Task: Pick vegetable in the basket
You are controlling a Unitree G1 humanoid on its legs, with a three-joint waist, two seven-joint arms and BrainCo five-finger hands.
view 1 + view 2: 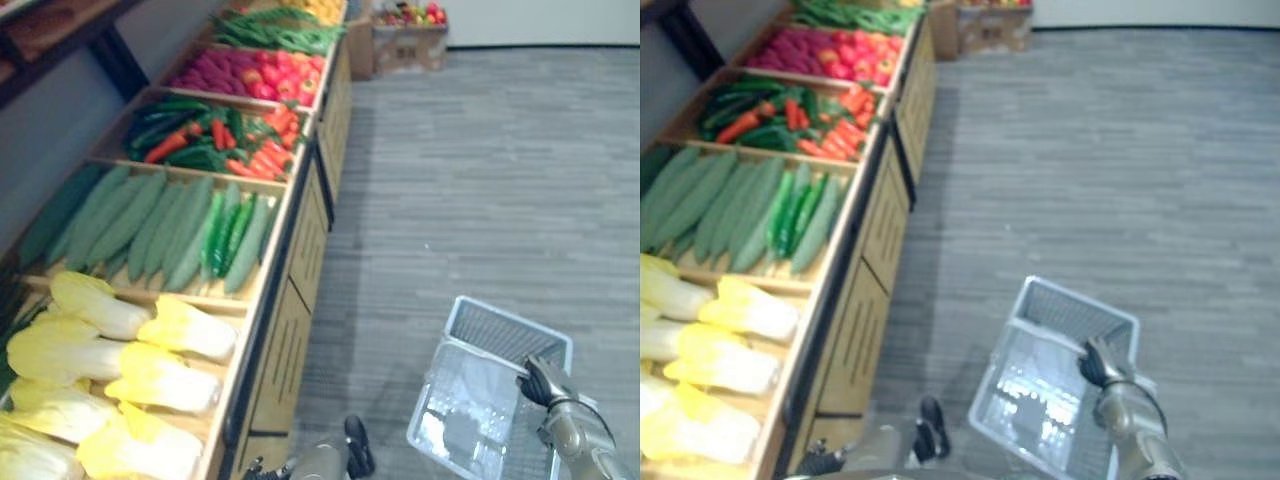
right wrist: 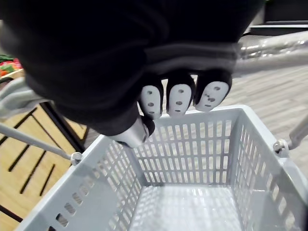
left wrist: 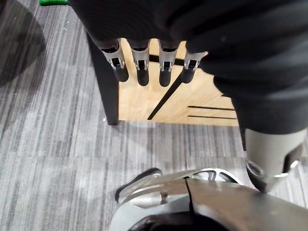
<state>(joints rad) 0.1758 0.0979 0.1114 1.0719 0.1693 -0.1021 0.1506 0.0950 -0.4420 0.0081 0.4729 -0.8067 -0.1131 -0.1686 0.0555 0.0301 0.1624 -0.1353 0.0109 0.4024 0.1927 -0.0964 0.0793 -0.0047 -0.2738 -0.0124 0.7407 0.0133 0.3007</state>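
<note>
My right hand has its fingers curled tight round the basket handle, the thumb tucked under them. Below hangs the grey plastic basket, slotted along its walls, with nothing lying in it.

My left hand hangs low at the near end of the wooden stand, just beside its dark leg. Its fingers are straight and slack, with nothing between them.

The vegetables all lie in the stand's bins, to the left of the basket and well apart from both hands. Nearest are pale yellow napa cabbages, fat and leafy, piled on their sides. In the next bin farther off are long, dull green gourds, with a few slimmer, brighter green cucumbers at their right. Beyond those, carrots and green peppers are heaped together. Grey carpet runs between the stand and the basket.
</note>
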